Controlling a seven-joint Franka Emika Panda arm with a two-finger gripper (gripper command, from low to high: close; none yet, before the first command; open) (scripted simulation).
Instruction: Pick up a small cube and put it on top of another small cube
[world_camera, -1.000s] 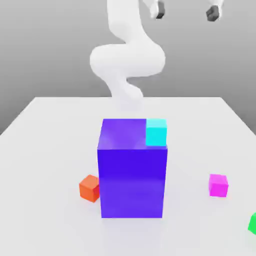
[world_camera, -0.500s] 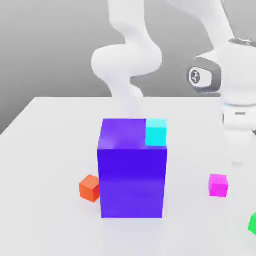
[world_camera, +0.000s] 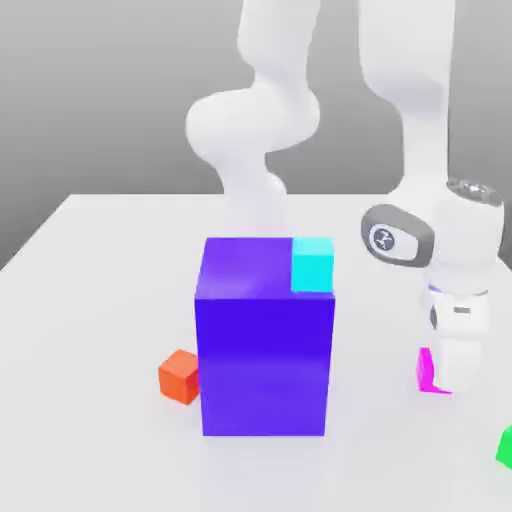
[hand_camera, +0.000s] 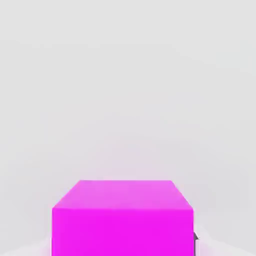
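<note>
A simulated white robot arm reaches down onto a pale grey table (world_camera: 100, 300), its gripper (world_camera: 452, 385) lowered over the small cube (world_camera: 426, 372), a bright magenta-pink block that sits on the table well to the exterior view's right of the big blue-purple block (world_camera: 265, 340). In the exterior view the hand covers most of the cube, leaving a sliver of pink showing beside it. In the hand view the small cube (hand_camera: 122, 217) sits very close under the camera, a dark finger edge just touching one lower corner. The claw reads as pressed together on the small cube, pinching it, though the fingers themselves are mostly hidden. The cube appears to rest on the table, not yet lifted. On the top of the big blue-purple block, at its corner toward the exterior view's right, lies a cyan cube (world_camera: 312, 265). An orange cube (world_camera: 179, 376) rests on the table touching or just beside the block's lower edge on the exterior view's left. A green cube (world_camera: 505, 446) sits at the frame's edge, farther from the block than the pink one. Judged from this, the grasp seems made; lifting, carrying and stacking onto another small cube all remain.
</note>
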